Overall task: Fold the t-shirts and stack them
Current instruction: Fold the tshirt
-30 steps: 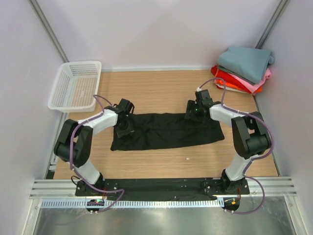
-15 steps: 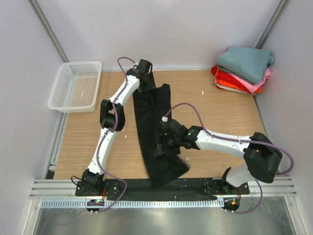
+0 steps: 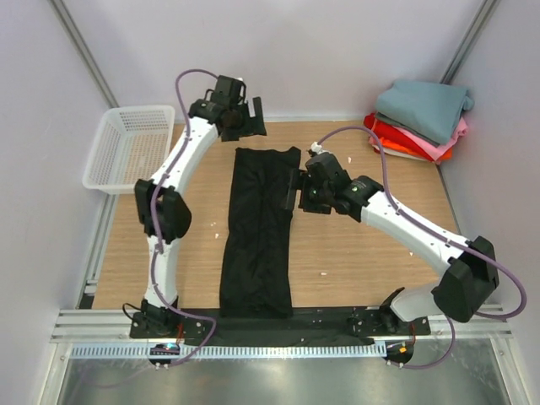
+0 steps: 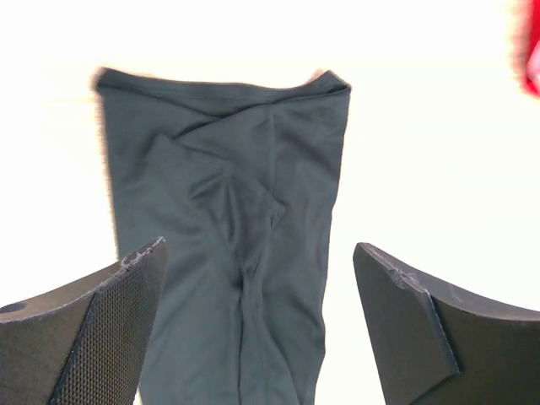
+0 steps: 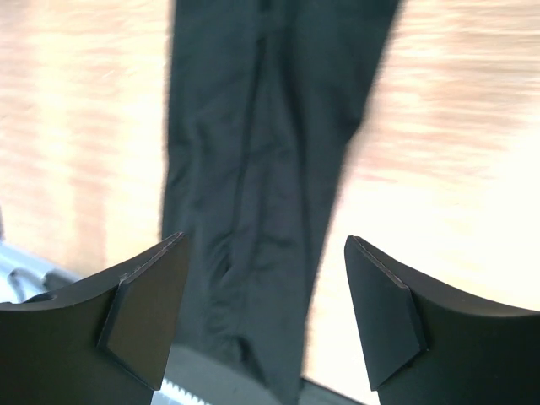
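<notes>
Table [image 3: 354, 263]: left hand [image 3: 255, 119] beyond black t-shirt [image 3: 257, 228], right hand [image 3: 293, 191] beside, both spread.

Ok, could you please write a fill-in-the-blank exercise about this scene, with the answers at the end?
The long t-shirt lying between the arms is ____. The left gripper and right gripper are both ____, holding nothing. The mesh basket stands at the far ____ corner of the table.
Answers: black; open; left.

The black t-shirt [image 4: 228, 211] runs off the left wrist view's bottom edge and shows blurred, top cropped, in the right wrist view.
</notes>
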You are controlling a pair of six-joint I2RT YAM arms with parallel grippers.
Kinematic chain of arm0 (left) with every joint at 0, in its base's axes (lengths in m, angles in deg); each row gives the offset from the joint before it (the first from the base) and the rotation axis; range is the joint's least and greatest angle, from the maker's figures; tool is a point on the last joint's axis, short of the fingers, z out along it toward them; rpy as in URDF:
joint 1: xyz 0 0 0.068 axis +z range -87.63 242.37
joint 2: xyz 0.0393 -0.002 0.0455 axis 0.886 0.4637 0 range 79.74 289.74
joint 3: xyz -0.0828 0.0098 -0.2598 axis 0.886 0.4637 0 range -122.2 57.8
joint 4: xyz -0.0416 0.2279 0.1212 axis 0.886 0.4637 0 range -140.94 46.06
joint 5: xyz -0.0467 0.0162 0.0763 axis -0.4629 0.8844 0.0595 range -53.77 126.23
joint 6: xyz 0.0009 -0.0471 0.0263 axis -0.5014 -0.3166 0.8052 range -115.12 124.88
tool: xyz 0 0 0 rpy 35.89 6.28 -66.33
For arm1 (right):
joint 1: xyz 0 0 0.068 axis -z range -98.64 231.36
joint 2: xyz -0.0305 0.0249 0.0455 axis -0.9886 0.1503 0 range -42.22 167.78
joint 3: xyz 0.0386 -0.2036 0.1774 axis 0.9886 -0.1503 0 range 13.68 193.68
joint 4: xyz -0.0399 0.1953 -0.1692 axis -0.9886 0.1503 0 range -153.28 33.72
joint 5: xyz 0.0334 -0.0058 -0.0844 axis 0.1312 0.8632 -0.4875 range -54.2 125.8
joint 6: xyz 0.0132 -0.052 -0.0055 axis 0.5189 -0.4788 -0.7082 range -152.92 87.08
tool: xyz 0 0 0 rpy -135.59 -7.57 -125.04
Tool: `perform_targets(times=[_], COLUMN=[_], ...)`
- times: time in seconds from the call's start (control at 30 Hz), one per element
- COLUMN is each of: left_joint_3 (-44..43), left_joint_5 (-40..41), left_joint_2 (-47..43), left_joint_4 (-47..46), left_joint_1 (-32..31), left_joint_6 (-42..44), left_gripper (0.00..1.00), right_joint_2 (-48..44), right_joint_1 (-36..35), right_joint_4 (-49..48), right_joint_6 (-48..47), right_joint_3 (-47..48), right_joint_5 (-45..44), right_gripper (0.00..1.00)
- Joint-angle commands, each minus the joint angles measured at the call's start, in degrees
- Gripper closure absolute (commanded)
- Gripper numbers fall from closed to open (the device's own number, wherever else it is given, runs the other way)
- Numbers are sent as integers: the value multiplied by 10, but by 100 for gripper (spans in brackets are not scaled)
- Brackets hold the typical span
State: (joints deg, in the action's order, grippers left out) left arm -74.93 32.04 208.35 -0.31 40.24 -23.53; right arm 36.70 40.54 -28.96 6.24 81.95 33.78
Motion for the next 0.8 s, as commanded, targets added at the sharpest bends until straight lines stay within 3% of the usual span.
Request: perform_targets(times=[0.0, 0.17, 0.27, 0.37, 0.4, 0.5, 0.77], left_joint_3=[86, 349, 553, 652, 701, 775, 844], left_joint_5=[36, 15, 20, 27, 36, 37, 88], left_joint_2=[-107, -316, -423, -512, -528, -594, -751], left_joint_4=[53, -3, -31, -54, -55, -54, 17], left_joint_1=[9, 1, -22, -69, -83, -127, -153], left_joint_6=[13, -16, -53, -85, -103, -127, -163], left_gripper=[10, 11, 12, 12, 13, 14, 13], right_joint_2=[17, 27, 54, 120, 137, 211, 414], right_joint_1=[24, 24, 30, 64, 73, 103, 121], right_joint_4=[-17, -23, -74, -102, -112, -131, -105], right_joint_6=[-32, -32, -33, -39, -44, -59, -83], right_joint_3=[20, 7, -30, -15, 11, 78, 265], right_joint_5=[-8, -12, 0, 13, 40, 69, 110], right_gripper=[20, 20, 20, 27, 34, 47, 52])
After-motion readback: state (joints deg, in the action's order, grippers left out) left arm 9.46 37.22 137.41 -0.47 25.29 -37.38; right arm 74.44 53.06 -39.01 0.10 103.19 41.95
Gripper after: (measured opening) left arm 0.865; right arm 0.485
